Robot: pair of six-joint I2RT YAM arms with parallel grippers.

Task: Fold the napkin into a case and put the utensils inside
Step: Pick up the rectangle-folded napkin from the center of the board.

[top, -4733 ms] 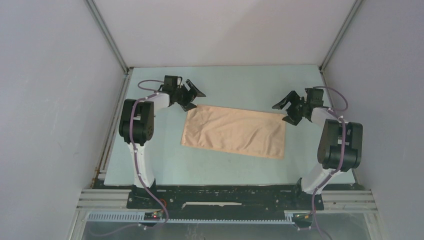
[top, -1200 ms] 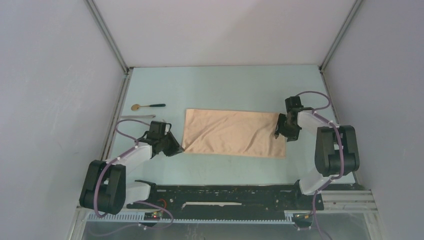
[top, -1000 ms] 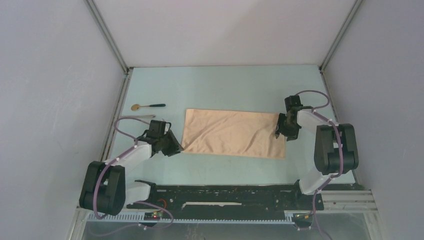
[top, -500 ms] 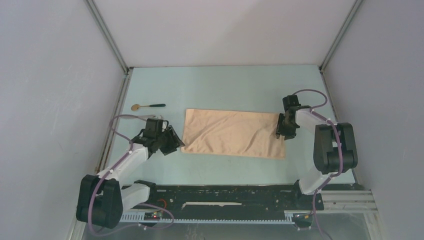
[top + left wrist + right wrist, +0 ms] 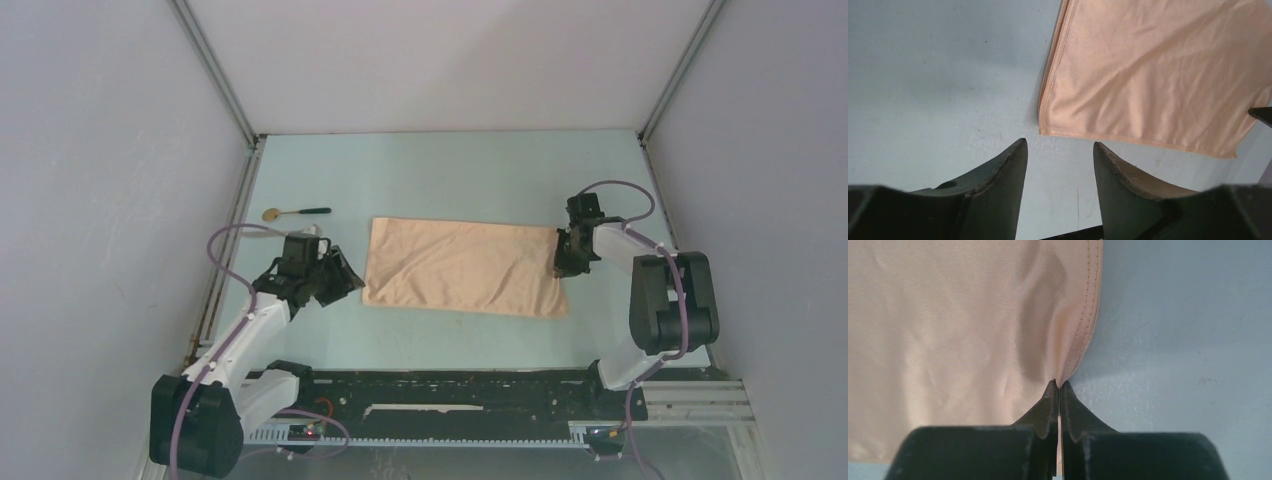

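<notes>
Black and two-fingered, the right gripper [image 5: 1058, 385] is shown with its jaws closed together on the right-hand short edge of a thin, soft peach cloth napkin [image 5: 460, 265]. A small peak of fabric is pinched at the tips, and a shallow crease is drawn from it into the cloth. The stitched hem there looks doubled.

The left gripper [image 5: 1058, 150], also black, is held with its jaws apart and nothing between them. It is set just beside the napkin's near left corner without touching it, and only bare surface is seen between the fingertips.

The napkin is laid flat as a wide oblong in the middle of a pale blue-green tabletop [image 5: 450, 170], its long sides running left to right. From the layered hems it is judged that one fold has been made. No narrow pocket can be seen, so the case is taken as not yet formed, and further folding is left to do.

A small spoon with a gold round bowl and a dark handle [image 5: 297, 212] is seen on the tabletop well apart from the napkin, towards the far left. The second, thin silvery utensil cannot be made out, as the left arm lies across that area. Nothing rests on or inside the cloth, so placing the utensils is wholly left to do.
</notes>
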